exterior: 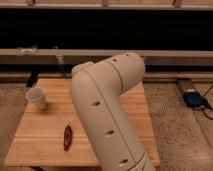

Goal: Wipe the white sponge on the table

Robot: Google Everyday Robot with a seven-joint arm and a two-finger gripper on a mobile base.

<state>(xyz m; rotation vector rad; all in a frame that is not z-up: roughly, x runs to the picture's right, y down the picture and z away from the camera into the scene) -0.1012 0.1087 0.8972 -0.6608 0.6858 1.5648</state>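
No wiping on show, so I judge it all still to do: the arm (pixel 107 100) blocks the middle of the table (pixel 45 120), the gripper is out of sight beyond it, most likely holding something, the white sponge is hidden too, and a cup (pixel 37 97) stands near the far-left corner.

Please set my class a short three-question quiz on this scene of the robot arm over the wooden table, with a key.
1. True or false: the white cup stands upright near the left edge of the table.
2. Which lies nearest the table's front edge? A) the cup B) the red-brown object C) a plate
3. Fill in: the tool is ____ of view; only the arm shows.
Key: 1 true; 2 B; 3 out.
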